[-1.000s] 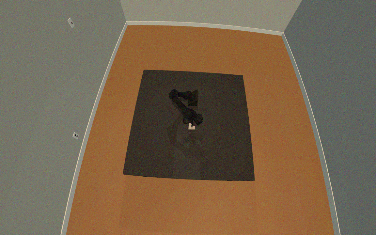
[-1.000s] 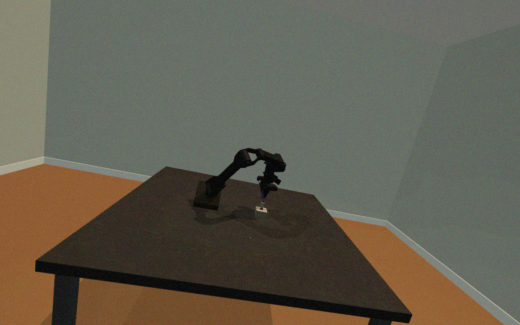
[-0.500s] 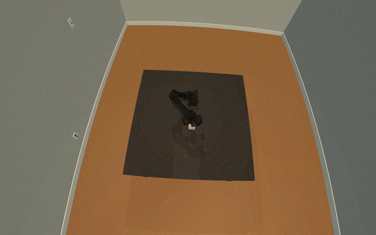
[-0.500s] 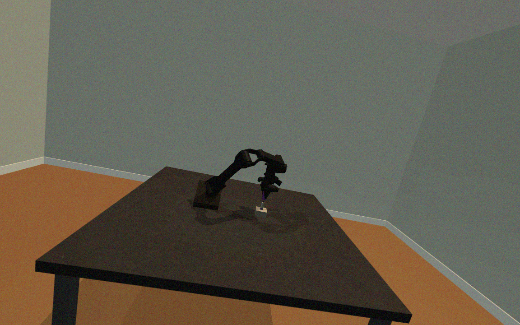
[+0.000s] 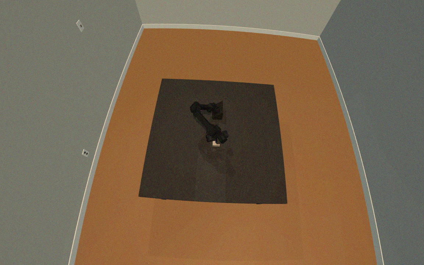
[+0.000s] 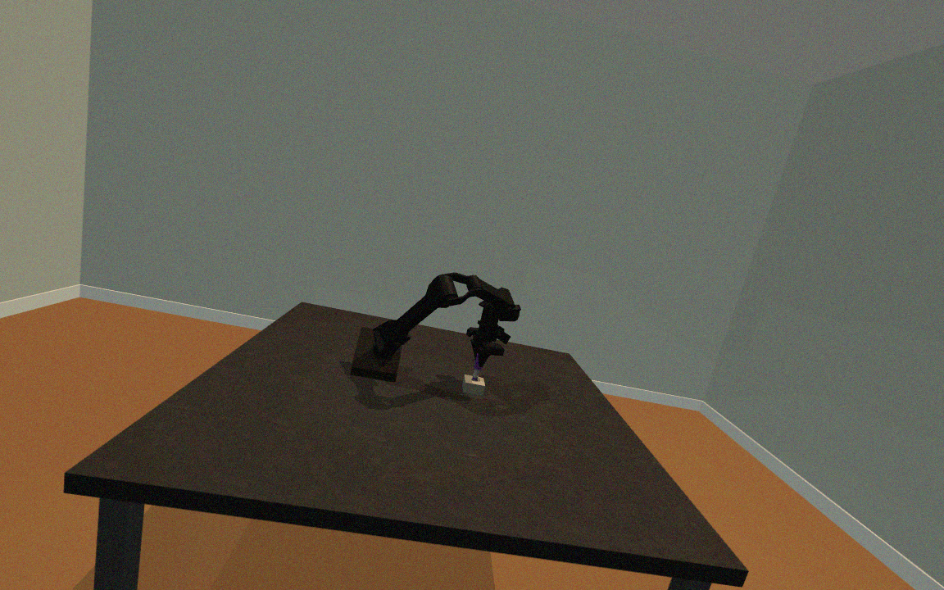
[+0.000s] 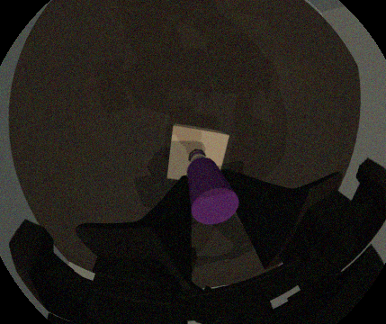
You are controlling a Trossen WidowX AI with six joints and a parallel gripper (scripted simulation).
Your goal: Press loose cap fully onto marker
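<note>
Dark brown bench (image 5: pixel 246 171) fills the middle of the top view, with the black arm (image 5: pixel 203 120) bolted near the centre, a little toward the far edge. The arm reaches toward the near edge and bends down over a small pale block (image 5: pixel 215 144), which peeks out just beyond the wrist. The pincer, the cap and the marker are hidden under the wrist in this view.

From the exterior view the arm (image 6: pixel 424 308) arches up from its base plate and turns straight down. The pincer (image 6: pixel 477 357) points at the bench and grips a purple cap (image 6: pixel 475 362) at its tip. The cap hangs directly above the block (image 6: pixel 473 384), close over it. The marker itself is too small to make out; whether the cap already touches it cannot be told from here.

In the wrist view the two black fingers are clamped on either side of the purple cap (image 7: pixel 210 194), whose closed end faces the camera. Its far, open end sits right at the grey tip of the marker (image 7: pixel 196 155), which stands upright in the square block (image 7: pixel 182 144). The cap lines up with the marker; how far it is seated cannot be judged.
</note>
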